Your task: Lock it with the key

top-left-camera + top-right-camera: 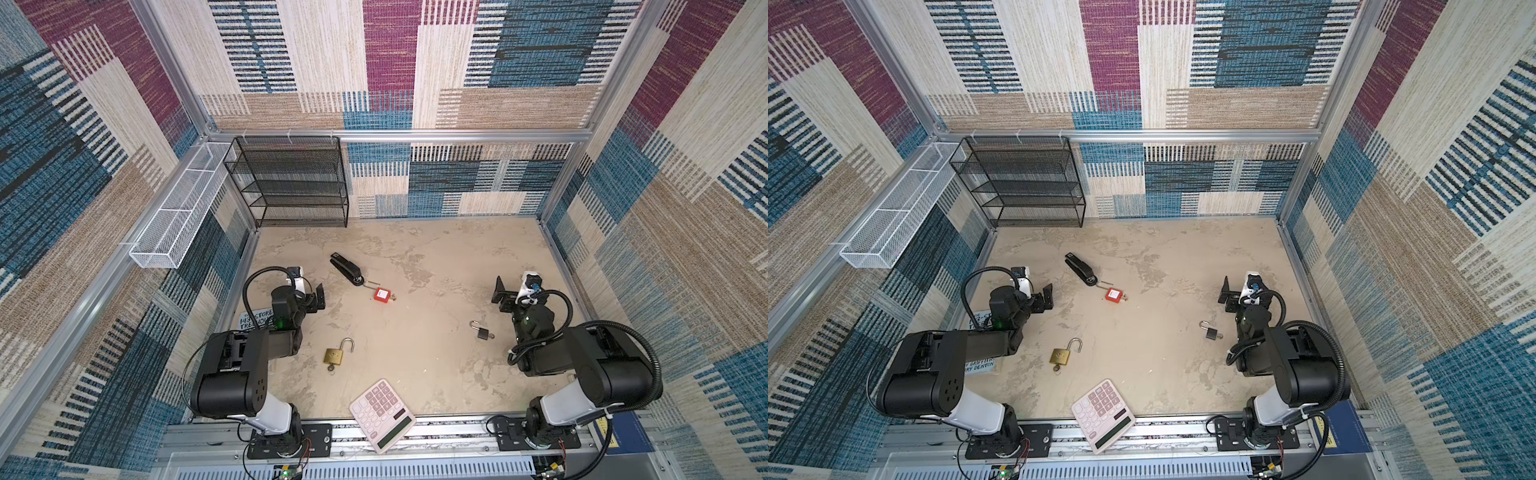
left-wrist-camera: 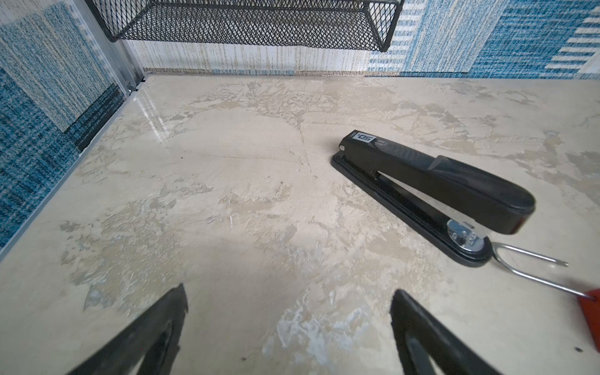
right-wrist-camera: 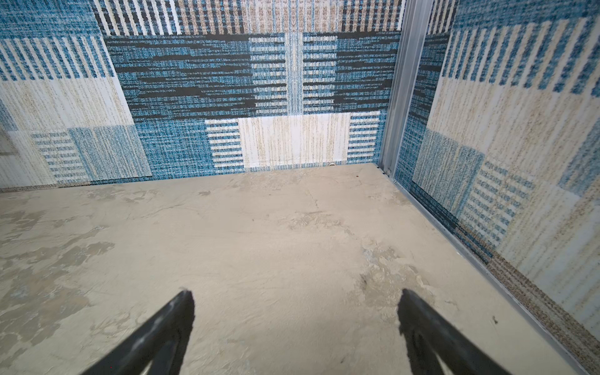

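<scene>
both pincers hang spread and empty: left gripper [image 1: 316, 297] by the surface's [image 1: 436, 257] left edge, right gripper [image 1: 501, 296] by its right. the square brass padlock [image 1: 334, 355], shackle [image 1: 347, 339] swung open, lies toward the near edge, small key [image 1: 331, 368] at its base. we should pin the body, press the shackle home, then turn the key.

Red padlock [image 2: 593, 318] cut off by edge, paper note [image 1: 257, 318] apparently half hidden

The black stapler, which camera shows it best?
The left wrist view: the stapler lies close and whole. In both top views the stapler is small and distant. The right wrist view misses it.
</scene>
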Controlling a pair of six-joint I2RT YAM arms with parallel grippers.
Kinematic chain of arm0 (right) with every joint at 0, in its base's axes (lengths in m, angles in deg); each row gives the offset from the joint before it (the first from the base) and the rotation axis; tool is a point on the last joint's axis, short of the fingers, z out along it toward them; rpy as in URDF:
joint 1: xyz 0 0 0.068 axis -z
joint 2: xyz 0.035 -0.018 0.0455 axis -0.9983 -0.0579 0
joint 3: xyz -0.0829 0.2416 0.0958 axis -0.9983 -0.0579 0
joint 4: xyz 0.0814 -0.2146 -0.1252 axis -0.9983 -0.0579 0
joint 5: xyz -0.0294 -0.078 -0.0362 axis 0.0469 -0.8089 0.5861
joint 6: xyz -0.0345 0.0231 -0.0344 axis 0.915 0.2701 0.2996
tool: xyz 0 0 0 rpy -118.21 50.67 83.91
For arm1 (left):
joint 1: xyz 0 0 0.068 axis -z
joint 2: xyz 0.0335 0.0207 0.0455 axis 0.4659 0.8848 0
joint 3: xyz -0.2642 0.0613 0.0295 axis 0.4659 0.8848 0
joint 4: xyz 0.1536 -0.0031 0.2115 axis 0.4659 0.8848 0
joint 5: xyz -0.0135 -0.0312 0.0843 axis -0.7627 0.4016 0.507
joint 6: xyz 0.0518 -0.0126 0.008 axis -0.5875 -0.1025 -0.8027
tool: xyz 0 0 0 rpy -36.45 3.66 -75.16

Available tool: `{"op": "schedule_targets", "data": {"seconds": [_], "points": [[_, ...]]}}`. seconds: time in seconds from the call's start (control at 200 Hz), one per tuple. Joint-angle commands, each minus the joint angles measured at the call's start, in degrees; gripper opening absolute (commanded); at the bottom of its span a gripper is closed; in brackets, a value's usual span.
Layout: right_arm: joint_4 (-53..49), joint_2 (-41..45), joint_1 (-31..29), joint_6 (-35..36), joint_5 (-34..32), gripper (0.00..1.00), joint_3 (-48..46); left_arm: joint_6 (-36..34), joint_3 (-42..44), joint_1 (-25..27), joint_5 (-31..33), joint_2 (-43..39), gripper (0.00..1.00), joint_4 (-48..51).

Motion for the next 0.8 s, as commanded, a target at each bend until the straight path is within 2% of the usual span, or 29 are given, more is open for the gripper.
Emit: {"op": "schedule_targets", "data": {"seconds": [0.0, 0.401, 0.466, 0.531, 0.611, 0.671, 0.726, 0.796], "points": [[0.83, 0.2, -0.02, -0.16, 0.37, 0.99, 0.18, -0.48, -0.23, 0.01, -0.45, 0.0, 0.99, 0.16], [-0.4, 0.4, 0.99, -0.43, 2.57, 0.99, 0.62, -0.49, -0.01, -0.04, -0.29, -0.26, 0.99, -0.3], [-0.59, 0.78, 1.03, -0.43, 2.38, 0.99, 0.67, -0.21, -0.01, 0.14, 0.95, -2.7, 0.99, 1.49], [-8.29, 3.51, 1.01, -0.34, 2.45, 0.99, 3.89, 0.19, -1.83, 0.58, 3.35, -8.16, 0.99, 9.14], [-22.26, 6.95, 0.97, -0.45, 2.14, 0.99, 10.46, 1.76, -6.62, 0.62, 6.16, -15.18, 0.98, 23.79], [-25.7, 9.45, 0.95, -1.24, 1.13, 0.99, 11.99, 1.94, -10.68, 0.94, 6.03, -19.01, 0.97, 33.84], [-28.32, 11.84, 0.95, -5.33, -0.45, 0.99, 13.13, 2.99, -13.89, 1.94, 7.41, -21.76, 0.97, 41.38], [-34.01, 14.78, 0.87, -6.92, 3.3, 0.99, 15.74, 3.66, -18.36, 3.52, 6.78, -23.86, 0.95, 52.37]]}}
